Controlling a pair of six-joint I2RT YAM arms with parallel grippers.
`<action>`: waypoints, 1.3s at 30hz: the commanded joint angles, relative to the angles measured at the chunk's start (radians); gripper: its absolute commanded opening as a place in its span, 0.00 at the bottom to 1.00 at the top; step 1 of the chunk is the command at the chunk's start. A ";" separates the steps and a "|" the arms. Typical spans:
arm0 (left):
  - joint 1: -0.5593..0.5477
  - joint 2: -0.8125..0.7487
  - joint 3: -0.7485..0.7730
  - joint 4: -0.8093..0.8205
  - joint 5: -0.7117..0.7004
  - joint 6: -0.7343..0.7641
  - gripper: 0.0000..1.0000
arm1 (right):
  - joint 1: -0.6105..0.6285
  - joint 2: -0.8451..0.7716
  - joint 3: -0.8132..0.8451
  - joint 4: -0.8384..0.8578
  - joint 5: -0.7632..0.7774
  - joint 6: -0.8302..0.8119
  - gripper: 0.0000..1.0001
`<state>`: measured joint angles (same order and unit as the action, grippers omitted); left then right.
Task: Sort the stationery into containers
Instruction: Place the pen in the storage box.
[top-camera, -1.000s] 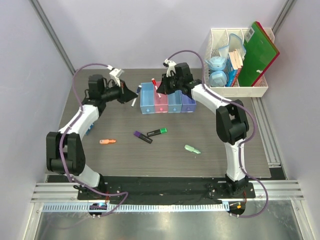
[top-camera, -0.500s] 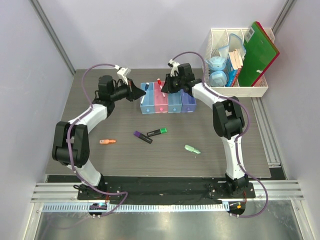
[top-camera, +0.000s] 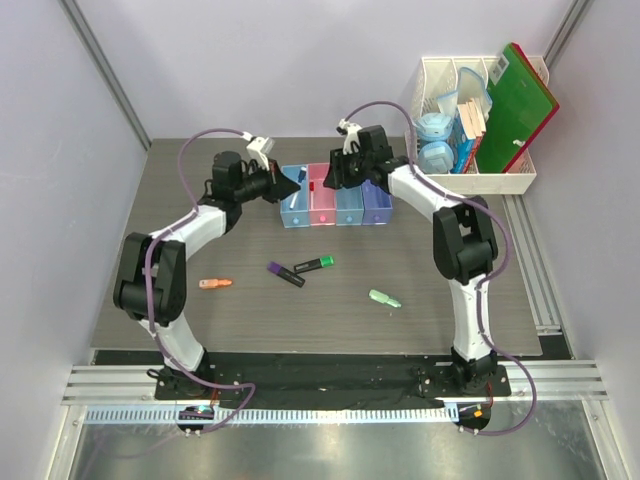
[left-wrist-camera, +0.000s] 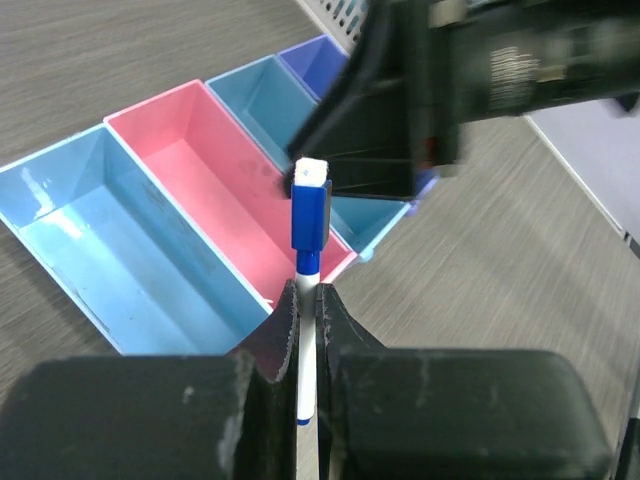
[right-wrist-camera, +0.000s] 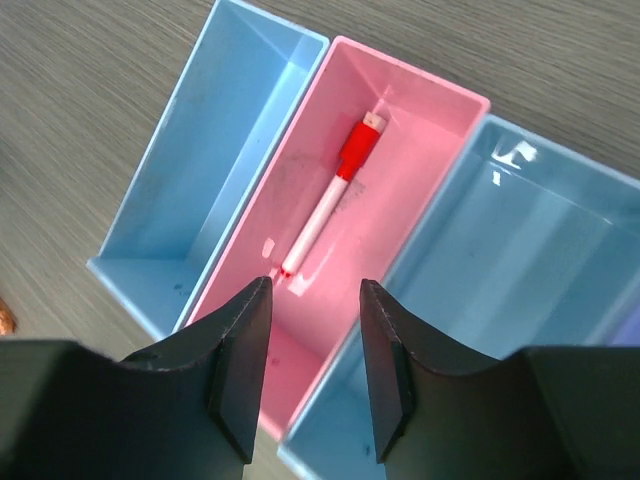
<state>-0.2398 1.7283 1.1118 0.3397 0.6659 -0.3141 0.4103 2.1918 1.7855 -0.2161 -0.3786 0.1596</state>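
Grey table (top-camera: 240, 320), by the pink bin (right-wrist-camera: 420, 170): my left gripper (left-wrist-camera: 308, 295) tight on a blue pen (left-wrist-camera: 310, 215), my right gripper (right-wrist-camera: 315, 290) part-open, empty.

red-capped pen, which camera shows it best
Right wrist: the red-capped pen lies in full view on the pink bin floor, below the open right claw. From the top external view the right arm only partly hides it; the left wrist view shows no clear sign of it.
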 joint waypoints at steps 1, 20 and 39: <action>-0.032 0.065 0.083 0.007 -0.071 0.010 0.00 | 0.001 -0.236 -0.055 -0.043 0.084 -0.092 0.46; -0.047 0.369 0.416 0.002 0.058 -0.200 0.00 | -0.004 -0.659 -0.523 -0.160 0.090 -0.445 0.47; -0.062 0.387 0.444 -0.134 0.020 -0.108 0.40 | -0.004 -0.690 -0.538 -0.177 0.070 -0.465 0.48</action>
<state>-0.3000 2.1532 1.5391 0.2180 0.6716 -0.4408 0.4076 1.5490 1.2480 -0.3935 -0.2813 -0.2977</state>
